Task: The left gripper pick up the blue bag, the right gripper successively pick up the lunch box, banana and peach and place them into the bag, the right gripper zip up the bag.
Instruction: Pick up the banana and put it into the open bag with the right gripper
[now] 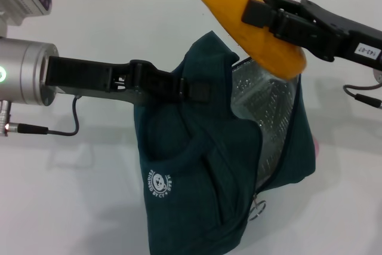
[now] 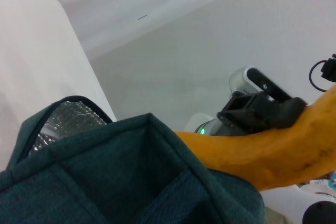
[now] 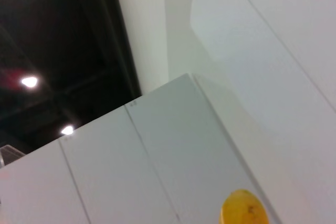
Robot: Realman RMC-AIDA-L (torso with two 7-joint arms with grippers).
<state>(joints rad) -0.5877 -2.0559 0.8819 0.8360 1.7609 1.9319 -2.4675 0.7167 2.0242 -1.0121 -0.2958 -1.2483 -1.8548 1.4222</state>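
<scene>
From my head camera I count one dark teal-blue fabric bag (image 1: pixel 197 195) with silver foil lining, held up off the white surface (image 1: pixel 89 201). My left tool (image 1: pixel 194 91) reaches in from the left, its black fingers pinched on the bag's upper fabric. My right tool (image 1: pixel 253 13) comes in from the right, clamped across one long yellow-orange banana (image 1: pixel 239 4), which slants above the bag's open mouth with its lower end just over the foil. A sliver of one pink peach (image 1: pixel 318 145) peeks out just beyond the bag's right edge. A metal ring zipper pull (image 1: pixel 258 208) hangs at the bag's lower front.

From my left wrist I see the bag's teal rim (image 2: pixel 131 177) close up, a patch of foil lining behind it, and the one banana (image 2: pixel 273 153) gripped by the black right tool (image 2: pixel 257 114) just past the rim.

From my right wrist only the banana's rounded end (image 3: pixel 244 209) shows, against pale wall panels and two ceiling lights.
</scene>
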